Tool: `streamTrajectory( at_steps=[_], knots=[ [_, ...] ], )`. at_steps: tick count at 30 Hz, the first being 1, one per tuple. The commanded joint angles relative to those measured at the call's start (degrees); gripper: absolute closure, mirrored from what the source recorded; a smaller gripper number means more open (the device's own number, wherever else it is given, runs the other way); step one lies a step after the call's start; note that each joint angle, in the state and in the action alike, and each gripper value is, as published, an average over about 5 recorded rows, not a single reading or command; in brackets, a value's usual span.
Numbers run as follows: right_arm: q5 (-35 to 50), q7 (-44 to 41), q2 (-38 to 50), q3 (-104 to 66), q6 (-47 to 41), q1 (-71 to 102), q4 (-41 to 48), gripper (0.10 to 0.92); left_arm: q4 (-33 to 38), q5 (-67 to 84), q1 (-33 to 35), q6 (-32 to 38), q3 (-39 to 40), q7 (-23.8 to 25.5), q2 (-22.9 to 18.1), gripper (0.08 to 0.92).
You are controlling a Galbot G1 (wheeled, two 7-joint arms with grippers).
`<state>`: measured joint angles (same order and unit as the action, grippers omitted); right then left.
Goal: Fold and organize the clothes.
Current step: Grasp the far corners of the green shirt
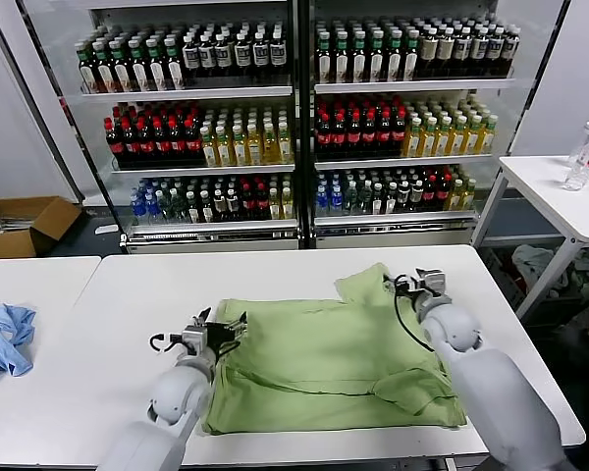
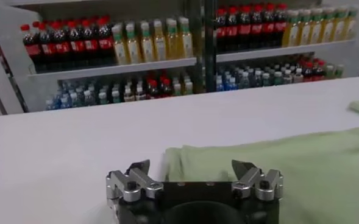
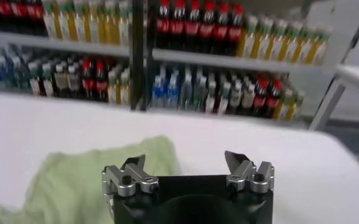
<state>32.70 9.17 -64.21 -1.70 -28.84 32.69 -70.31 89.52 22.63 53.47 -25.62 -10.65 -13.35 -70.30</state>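
— Grippers first: where are they, and what do their jaws do?

— Left gripper (image 1: 221,331) hovers at the left edge of the green T-shirt (image 1: 324,358), near its far-left corner. Its own wrist camera shows the fingers (image 2: 138,173) spread wide with nothing between them, the shirt's folded edge lying just past them. Right gripper (image 1: 419,286) sits over the far-right part of the shirt, beside the sleeve (image 1: 366,287) that pokes toward the far side. Its fingers (image 3: 237,163) also stand wide apart and empty.

— Now the scene, largest thing down.

— Drinks cooler (image 1: 294,118) fills the far wall, shelves packed with bottles. In front of it stands the white table (image 1: 128,294) that bears the shirt. A second white table (image 1: 560,186) stands far right, carrying a clear bottle (image 1: 583,157).

— And the shirt itself?

— It lies flat in the table's middle, toward the near edge, partly folded, plain side up. Its long axis runs left to right, roughly parallel with the near edge. One sleeve points to the far right; folded layers bunch toward the near-right corner.

— Anything smaller?

— A light blue garment (image 1: 5,334) lies crumpled on a separate table surface at the left, well apart from the shirt. A cardboard box (image 1: 25,226) sits on the floor beyond it, far left.
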Motion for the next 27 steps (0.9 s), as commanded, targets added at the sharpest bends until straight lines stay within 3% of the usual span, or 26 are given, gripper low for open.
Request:
streamTrajectory(
  at_steps=[1, 13, 20, 24, 27],
  knots=[
    [1.5, -1.1, -2.8, 4.9, -0.8, -4.3, 9.4, 0.328, -4.9, 2.7, -3.7, -0.2, 2.3, 0.5, 0.0, 0.303],
    [3.9, -3.0, -0.6, 3.7, 1.5, -0.1, 1.9, 0.674, -1.2, 7.6, -0.1, 1.6, 1.5, 3.3, 1.4, 0.632],
    [5.2, -2.9, 2.7, -0.2, 2.7, 4.3, -7.9, 0.87, 3.8, 12.4, 1.5, 4.5, 0.1, 4.2, 3.2, 0.831],
    [6.7, -2.4, 5.1, -3.6, 2.3, 7.0, -14.3, 0.918, 7.7, 14.5, 3.1, 5.5, -0.4, 4.1, 5.1, 0.902],
    [7.5, -2.0, 7.0, -6.2, 1.9, 9.6, -19.8, 0.918, 10.8, 15.7, 4.5, 5.5, -1.3, 4.1, 6.2, 0.909]
  ],
)
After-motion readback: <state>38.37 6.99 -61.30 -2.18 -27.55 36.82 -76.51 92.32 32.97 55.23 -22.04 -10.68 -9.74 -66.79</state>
